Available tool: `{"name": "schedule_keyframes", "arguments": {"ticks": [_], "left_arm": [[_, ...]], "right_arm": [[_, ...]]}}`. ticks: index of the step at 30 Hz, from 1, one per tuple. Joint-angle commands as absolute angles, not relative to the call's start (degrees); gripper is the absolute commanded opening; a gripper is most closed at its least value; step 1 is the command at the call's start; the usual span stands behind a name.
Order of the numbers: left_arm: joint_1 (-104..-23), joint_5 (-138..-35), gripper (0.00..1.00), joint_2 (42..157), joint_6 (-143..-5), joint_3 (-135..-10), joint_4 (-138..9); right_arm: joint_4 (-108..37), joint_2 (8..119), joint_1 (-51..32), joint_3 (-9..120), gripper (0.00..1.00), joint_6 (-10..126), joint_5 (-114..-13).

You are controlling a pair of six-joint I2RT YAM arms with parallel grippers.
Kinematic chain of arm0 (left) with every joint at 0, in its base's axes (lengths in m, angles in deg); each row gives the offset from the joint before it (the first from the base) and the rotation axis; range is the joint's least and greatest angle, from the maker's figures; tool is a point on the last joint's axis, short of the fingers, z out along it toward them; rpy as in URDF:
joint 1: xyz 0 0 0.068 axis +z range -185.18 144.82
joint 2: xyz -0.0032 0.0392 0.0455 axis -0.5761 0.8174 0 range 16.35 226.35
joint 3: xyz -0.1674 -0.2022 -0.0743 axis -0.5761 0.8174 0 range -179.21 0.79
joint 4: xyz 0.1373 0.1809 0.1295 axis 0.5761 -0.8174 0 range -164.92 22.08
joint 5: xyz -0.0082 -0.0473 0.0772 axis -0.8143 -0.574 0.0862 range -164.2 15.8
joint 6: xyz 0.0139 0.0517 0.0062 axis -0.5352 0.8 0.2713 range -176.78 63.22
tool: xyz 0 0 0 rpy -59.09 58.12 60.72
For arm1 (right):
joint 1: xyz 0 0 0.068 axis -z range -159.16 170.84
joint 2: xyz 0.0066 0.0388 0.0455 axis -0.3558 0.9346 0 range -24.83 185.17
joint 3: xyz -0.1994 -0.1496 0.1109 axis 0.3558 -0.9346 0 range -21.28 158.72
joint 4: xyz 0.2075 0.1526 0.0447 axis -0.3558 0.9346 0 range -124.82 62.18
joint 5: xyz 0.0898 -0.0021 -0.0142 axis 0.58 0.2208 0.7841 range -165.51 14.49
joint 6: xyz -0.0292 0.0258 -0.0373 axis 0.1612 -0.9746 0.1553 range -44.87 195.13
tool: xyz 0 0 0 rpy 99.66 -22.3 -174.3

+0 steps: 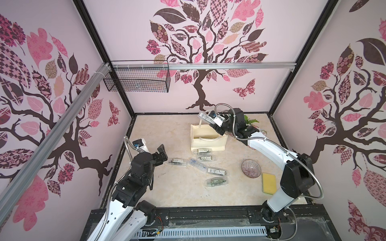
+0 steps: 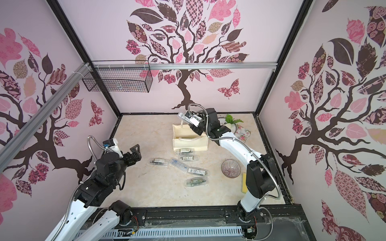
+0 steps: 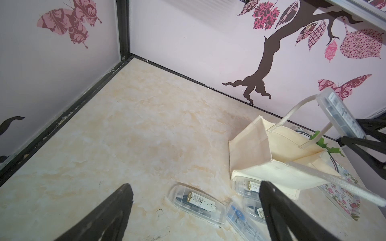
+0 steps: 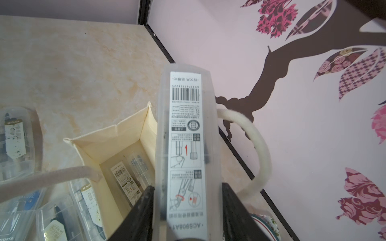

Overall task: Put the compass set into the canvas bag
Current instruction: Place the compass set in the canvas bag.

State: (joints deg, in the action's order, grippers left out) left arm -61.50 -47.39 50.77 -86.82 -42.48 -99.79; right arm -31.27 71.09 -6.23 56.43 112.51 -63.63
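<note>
One compass set is clamped in the right end effector; left end effector gapes.

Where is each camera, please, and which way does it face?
Both top views: high at the front, looking down on the table, bag, left arm, right arm.
Left wrist: on the left arm, facing the back corner; open left gripper shows.
Right wrist: over the bag, looking in; right gripper holds a compass set.
Shared: all show the bag.

Cream canvas bag; clear case, white barcode label; yellow sponge; pink ribbed bowl; beige marbled table; pale pink wall, brown tree
</note>
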Motion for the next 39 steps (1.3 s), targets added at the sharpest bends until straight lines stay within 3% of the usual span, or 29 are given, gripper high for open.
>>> {"name": "schedule_keyframes", "arguments": {"ticks": [1, 28, 39], "left_arm": [[-61.37, -47.24, 0.97, 51.11, -87.16, -40.78, -99.47], [-61.32, -48.6, 0.97, 51.93, -88.19, -39.73, -98.32], [-61.28, -48.62, 0.97, 52.17, -88.41, -39.29, -98.15]], "right_arm": [[-27.89, 74.85, -6.55, 56.26, 0.49, 116.4, -62.28], [-20.0, 91.78, -6.49, 65.76, 0.52, 123.65, -69.29], [-25.17, 91.57, -6.49, 64.79, 0.61, 121.15, -69.89]]}}
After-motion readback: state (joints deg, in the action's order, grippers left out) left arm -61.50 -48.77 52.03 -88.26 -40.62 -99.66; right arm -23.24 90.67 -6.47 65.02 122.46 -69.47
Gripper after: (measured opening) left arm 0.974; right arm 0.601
